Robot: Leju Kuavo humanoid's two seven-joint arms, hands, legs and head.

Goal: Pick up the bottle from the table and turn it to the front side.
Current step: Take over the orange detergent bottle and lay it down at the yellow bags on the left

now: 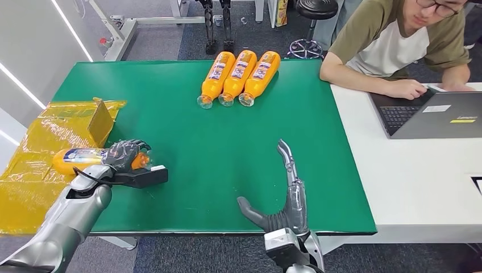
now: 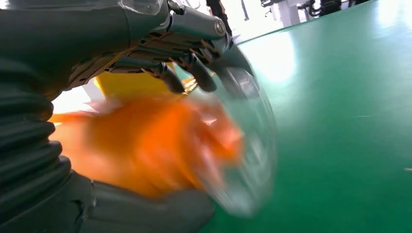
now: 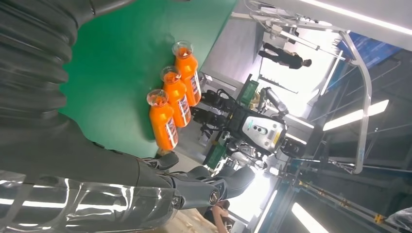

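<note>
Left hand (image 1: 126, 154) grips the orange bottle (image 1: 77, 159); right hand (image 1: 284, 196) spread open.

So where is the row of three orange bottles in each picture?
Head view: the three orange bottles lie side by side at the far middle of the green table, caps toward the robot.
Left wrist view: they are not in it.
Right wrist view: the same row sits near the table's edge, past the right robot hand.
Shared landmark: the green table.
</note>
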